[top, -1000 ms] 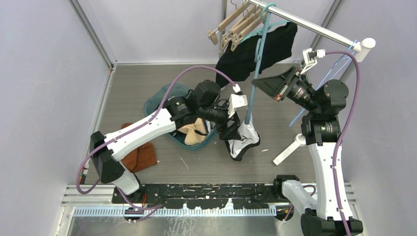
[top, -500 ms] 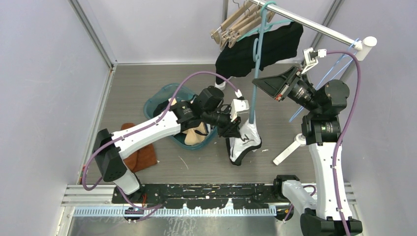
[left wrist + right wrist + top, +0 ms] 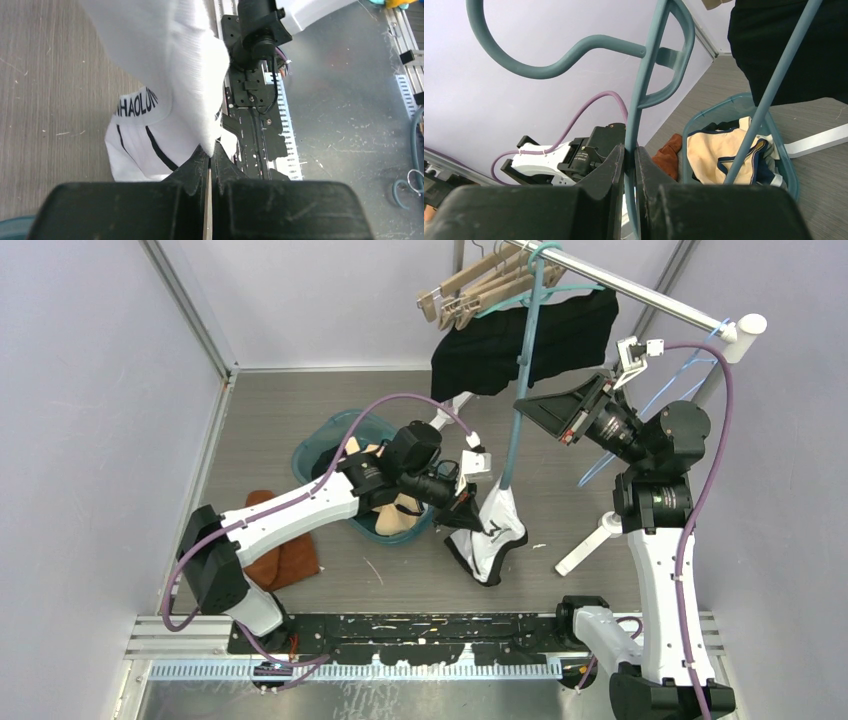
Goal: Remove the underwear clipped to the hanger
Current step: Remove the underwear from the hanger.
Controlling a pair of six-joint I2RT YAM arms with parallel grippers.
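The white underwear (image 3: 497,537) with black trim and lettering hangs at the lower end of the teal hanger (image 3: 517,410), whose hook is off the metal rail (image 3: 640,292). The clip itself is hidden. My left gripper (image 3: 468,514) is shut on a fold of the underwear's white fabric (image 3: 170,75), and the left wrist view shows the jaws (image 3: 210,152) pinched together on it. My right gripper (image 3: 524,406) is shut on the hanger's long shoulder bar, with the jaws (image 3: 630,152) closed round the teal bar.
A teal basket (image 3: 312,448) with cream and dark clothes sits on the floor left of the underwear. A brown cloth (image 3: 285,560) lies beside it. A black garment (image 3: 530,340) and wooden hangers (image 3: 465,290) hang on the rail. A white stand leg (image 3: 590,540) lies at right.
My left gripper has closed on the underwear and drawn it down and to the left. The hanger's lower end has swung with it. The right arm has held still.
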